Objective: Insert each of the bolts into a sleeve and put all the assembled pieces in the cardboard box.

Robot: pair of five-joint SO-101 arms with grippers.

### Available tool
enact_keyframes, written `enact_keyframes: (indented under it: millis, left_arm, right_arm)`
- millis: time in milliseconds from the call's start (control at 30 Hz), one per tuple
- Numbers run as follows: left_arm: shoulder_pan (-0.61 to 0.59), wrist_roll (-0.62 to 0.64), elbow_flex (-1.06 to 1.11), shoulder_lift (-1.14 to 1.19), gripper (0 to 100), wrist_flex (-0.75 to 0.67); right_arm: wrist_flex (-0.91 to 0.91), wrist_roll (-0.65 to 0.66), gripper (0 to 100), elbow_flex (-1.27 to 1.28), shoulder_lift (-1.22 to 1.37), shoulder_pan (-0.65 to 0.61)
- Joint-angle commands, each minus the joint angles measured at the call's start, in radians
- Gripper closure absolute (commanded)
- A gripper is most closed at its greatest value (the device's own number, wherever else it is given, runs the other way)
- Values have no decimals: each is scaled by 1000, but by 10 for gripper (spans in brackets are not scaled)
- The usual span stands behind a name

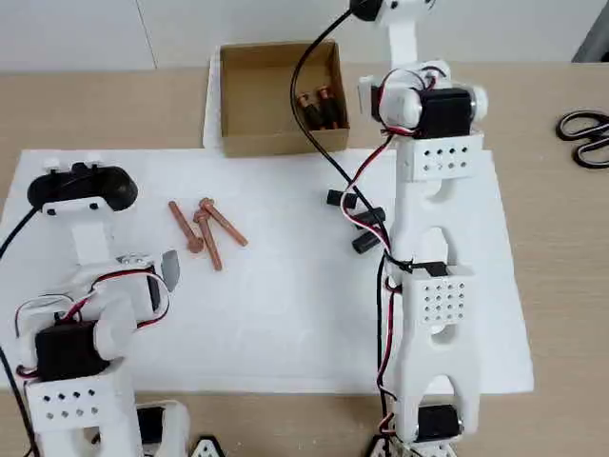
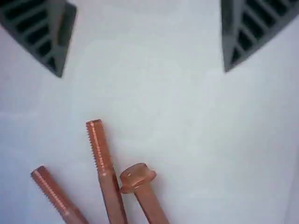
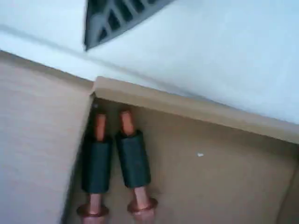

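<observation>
Three bolts (image 2: 105,177) just ahead of left tool (image 2: 142,70), shafts pointing roughly toward it; jaws wide apart, nothing held

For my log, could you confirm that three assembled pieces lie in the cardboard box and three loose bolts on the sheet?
The right wrist view shows two assembled pieces in the cardboard box, not three; the three bolts stand.

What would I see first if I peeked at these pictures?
Probably the three shiny copper bolts lying loose on the white sheet, close to the open left hand. Next comes the cardboard box beyond the sheet, with two assembled pieces, bolts in black sleeves, side by side in its corner.
</observation>
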Motion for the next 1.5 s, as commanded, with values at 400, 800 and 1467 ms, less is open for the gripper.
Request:
enact_keyframes:
  millis: [400, 800, 1467]
  left_arm:
    - [-9, -2, -8, -9, 790, 2]
    - [-6, -2, -7, -9, 790, -2]
    - [-8, -3, -5, -9, 790, -3]
  right_arm:
    - [7, -32, 776, 540, -321, 5]
    - [-7, 117, 776, 1016, -440, -59]
    - [-36, -483, 831, 1080, -104, -91]
